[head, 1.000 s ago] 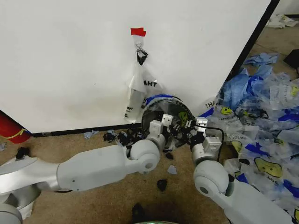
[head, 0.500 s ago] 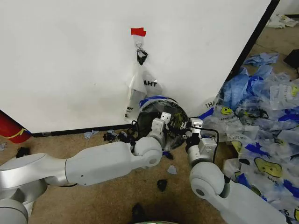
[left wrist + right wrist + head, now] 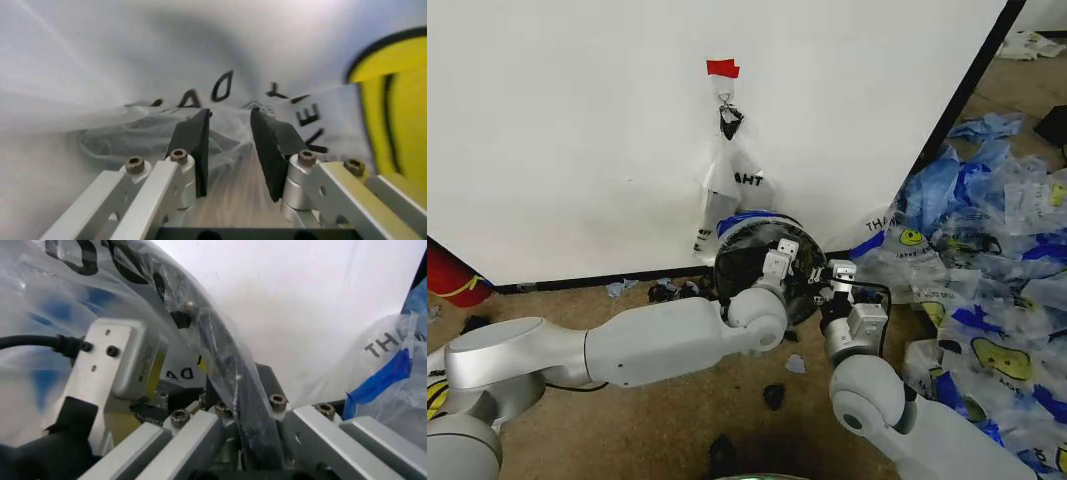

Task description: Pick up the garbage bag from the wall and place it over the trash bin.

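The black mesh trash bin (image 3: pixel 745 265) lies tipped at the foot of the wall (image 3: pixel 577 120), mouth toward me. The clear garbage bag (image 3: pixel 742 218) with a blue strip is stretched over the bin's rim. My left gripper (image 3: pixel 783 252) reaches into the bag; in the left wrist view the left gripper (image 3: pixel 230 114) is open by a narrow gap, with crumpled film, black letters and the yellow smiley of the bag (image 3: pixel 393 100) around it. My right gripper (image 3: pixel 839 276) is at the bin's right edge. In the right wrist view the right gripper (image 3: pixel 237 390) is shut on the bag-covered rim (image 3: pixel 223 355).
A narrower clear bag (image 3: pixel 732 182) with "AHT" letters hangs from a hook under red tape (image 3: pixel 722 68). A heap of clear and blue bags (image 3: pixel 987 260) covers the floor at the right. A red cylinder (image 3: pixel 452 275) stands far left. Black scraps (image 3: pixel 772 396) lie on the carpet.
The left arm has pushed forward toward the wall, and the right gripper has moved a little left. The bin with the bag on it has shifted left, closer under the hanging bag.
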Available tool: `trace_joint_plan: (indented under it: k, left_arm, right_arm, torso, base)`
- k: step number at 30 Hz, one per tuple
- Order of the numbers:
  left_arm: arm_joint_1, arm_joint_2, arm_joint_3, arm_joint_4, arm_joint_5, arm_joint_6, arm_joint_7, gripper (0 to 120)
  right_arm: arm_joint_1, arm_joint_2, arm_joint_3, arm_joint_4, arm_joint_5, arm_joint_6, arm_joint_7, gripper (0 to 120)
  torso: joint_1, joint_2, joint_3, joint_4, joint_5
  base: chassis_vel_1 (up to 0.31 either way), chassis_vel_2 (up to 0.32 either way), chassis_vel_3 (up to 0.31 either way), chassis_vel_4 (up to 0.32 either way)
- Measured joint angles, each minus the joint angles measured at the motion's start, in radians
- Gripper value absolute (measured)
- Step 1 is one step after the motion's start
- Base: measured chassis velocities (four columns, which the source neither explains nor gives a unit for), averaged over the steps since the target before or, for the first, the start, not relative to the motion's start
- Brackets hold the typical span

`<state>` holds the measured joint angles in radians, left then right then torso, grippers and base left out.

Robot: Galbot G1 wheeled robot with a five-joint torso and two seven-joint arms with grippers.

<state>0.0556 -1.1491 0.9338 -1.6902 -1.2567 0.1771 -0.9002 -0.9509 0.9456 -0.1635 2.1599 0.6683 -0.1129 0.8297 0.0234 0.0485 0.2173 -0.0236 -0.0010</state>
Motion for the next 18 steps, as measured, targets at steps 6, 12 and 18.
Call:
trace_joint_plan:
  k: [6,12,18]
  left_arm:
    - [-0.001,-0.004,0.008,0.022,0.005,0.013,-0.023,25]
    - [-0.008,-0.018,-0.005,0.042,0.0,0.02,-0.066,32]
    - [-0.018,-0.009,-0.005,0.049,0.001,0.023,-0.076,19]
  right_arm:
    - [-0.003,-0.002,0.002,0.007,0.0,0.003,-0.004,0]
    - [-0.015,-0.006,0.011,0.008,-0.002,0.008,-0.008,0]
    - [-0.03,-0.008,0.021,0.014,-0.007,0.012,-0.016,0]
  torso:
    - [0.0,0.0,0.0,0.0001,0.0]
    - [0.0,0.0,0.0,-0.0001,0.0]
    - [0.0,0.0,0.0,0.0,0.0]
  base:
    - [0.0,0.0,0.0,0.0]
    - [0.0,0.0,0.0,0.0]
    - [0.0,0.0,0.0,0.0]
